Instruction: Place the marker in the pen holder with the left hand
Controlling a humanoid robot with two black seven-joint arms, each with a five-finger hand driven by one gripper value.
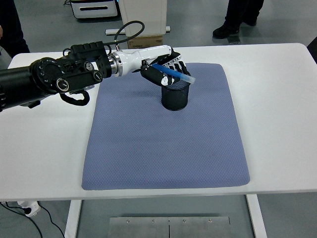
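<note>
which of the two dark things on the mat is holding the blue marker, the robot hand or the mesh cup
The left robot hand holds it. Its fingers grip the blue marker above the black mesh pen holder, which stands upright on the blue mat.

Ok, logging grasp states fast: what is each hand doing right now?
Left hand: closed on the blue marker, above the pen holder.
Right hand: not in view.

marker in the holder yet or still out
Out. The left hand grips the blue marker slanted above the pen holder, its tip past the rim, not inside.
</note>
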